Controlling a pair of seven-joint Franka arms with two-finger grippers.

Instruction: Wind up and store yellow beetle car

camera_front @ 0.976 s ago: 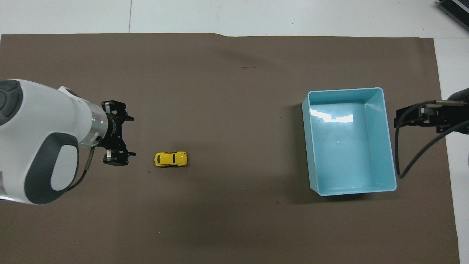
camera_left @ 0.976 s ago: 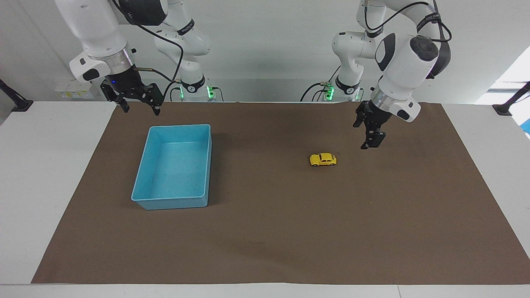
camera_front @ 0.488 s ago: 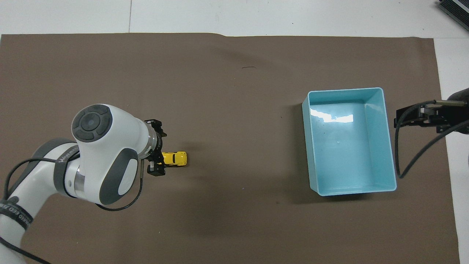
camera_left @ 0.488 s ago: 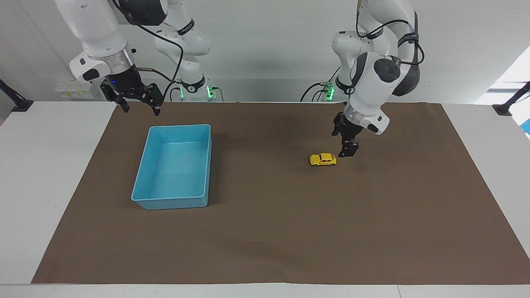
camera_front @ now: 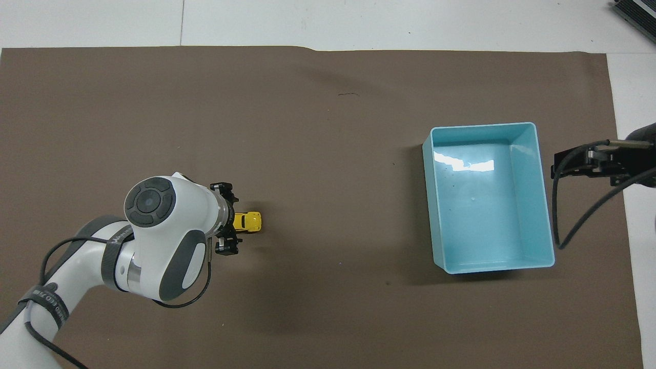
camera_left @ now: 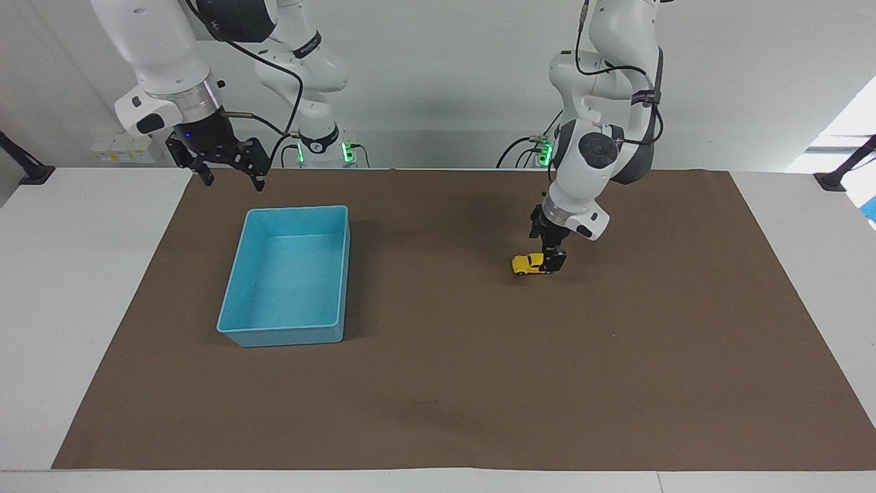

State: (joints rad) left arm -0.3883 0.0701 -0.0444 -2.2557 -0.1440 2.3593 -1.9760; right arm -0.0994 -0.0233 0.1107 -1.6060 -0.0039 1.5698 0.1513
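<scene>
Right claw waits raised over mat edge near empty light blue rectangular plastic bin, fingers spread, holding nothing. Left claw down at desk level over rear of tiny bright yellow beetle-shaped toy car; fingers straddle body, open, not gripping. Car on brown mat, long axis along desk length, well apart from bin. Left arm nearer.
</scene>
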